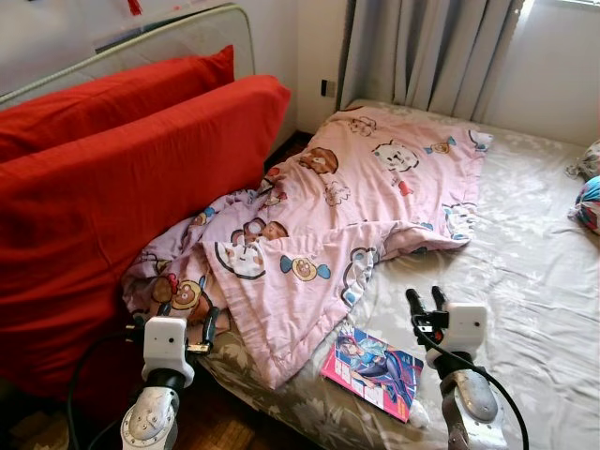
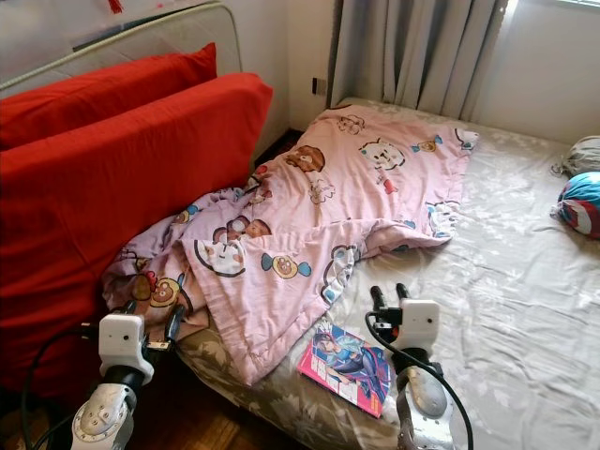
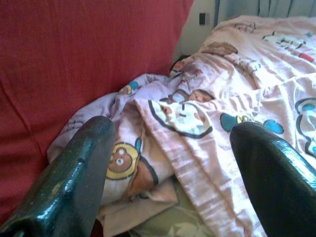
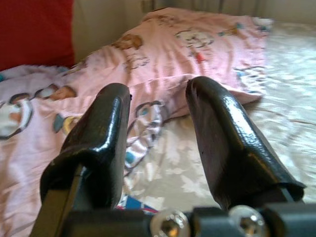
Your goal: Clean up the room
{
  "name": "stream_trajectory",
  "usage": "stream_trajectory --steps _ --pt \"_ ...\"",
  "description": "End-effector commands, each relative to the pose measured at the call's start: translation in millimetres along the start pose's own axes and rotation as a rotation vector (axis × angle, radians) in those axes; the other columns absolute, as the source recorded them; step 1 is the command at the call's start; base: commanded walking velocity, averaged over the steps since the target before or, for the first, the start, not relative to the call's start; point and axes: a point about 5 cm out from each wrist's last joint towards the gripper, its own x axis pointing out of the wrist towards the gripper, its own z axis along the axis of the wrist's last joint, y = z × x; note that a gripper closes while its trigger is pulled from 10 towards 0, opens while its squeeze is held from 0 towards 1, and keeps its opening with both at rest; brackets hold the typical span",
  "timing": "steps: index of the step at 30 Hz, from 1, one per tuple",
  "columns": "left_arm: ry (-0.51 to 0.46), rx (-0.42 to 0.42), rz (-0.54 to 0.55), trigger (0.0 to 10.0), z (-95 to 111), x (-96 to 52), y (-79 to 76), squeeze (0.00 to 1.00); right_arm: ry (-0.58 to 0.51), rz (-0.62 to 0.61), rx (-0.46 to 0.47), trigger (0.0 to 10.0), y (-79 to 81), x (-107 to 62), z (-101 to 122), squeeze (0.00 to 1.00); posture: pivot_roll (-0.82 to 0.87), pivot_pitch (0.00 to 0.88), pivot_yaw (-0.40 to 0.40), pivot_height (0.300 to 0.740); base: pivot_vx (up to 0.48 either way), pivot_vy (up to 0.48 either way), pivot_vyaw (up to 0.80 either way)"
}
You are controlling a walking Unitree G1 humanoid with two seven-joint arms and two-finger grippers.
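A pink blanket (image 1: 356, 206) printed with cartoon figures lies crumpled across the near-left part of the bed and hangs over its edge. A colourful comic book (image 1: 373, 368) rests flat on the grey sheet (image 1: 525, 281), just right of the blanket's lower corner. My left gripper (image 1: 187, 319) is open at the bed's left edge, with its fingertips (image 3: 98, 131) pointing at the bunched blanket (image 3: 197, 118). My right gripper (image 1: 425, 300) is open and holds nothing. It hovers over the sheet just right of the book, pointing toward the blanket (image 4: 163, 54).
Two large red cushions (image 1: 112, 187) lean along the left side of the bed, against a white padded board (image 1: 187, 37). Grey curtains (image 1: 431, 47) hang behind the bed. A colourful round item (image 1: 589, 202) sits at the right edge. Dark wooden floor (image 1: 225, 422) shows below the left gripper.
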Motion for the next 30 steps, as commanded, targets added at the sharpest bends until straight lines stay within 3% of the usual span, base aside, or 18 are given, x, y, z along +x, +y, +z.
stream_trajectory --steps 1,6,13,22,30 --pt "-0.011 0.004 0.010 10.0 6 2.2 5.2 0.00 0.007 0.005 -0.006 10.0 3.5 0.3 1 0.00 0.02 0.000 -0.029 0.740 0.000 0.000 0.00" --pt "-0.057 -0.047 0.011 10.0 24 15.2 2.2 0.00 0.021 -0.004 0.000 10.0 9.1 -0.3 1 0.00 0.01 0.000 -0.018 0.712 0.000 0.000 0.00" --pt "-0.043 -0.089 0.013 10.0 31 17.8 3.3 0.00 0.015 -0.040 0.001 10.0 6.8 -3.1 5 0.00 0.00 0.000 -0.004 0.663 0.000 0.000 0.00" --pt "-0.033 -0.112 0.000 10.0 33 16.7 2.4 0.00 -0.025 -0.042 -0.008 10.0 5.5 3.0 16 0.00 0.00 0.000 -0.024 0.659 0.000 0.000 0.00" --pt "-0.026 -0.125 0.004 10.0 35 16.4 -0.5 0.00 0.004 -0.038 -0.015 10.0 7.8 2.1 12 0.00 0.00 0.000 -0.036 0.659 0.000 0.000 0.00"
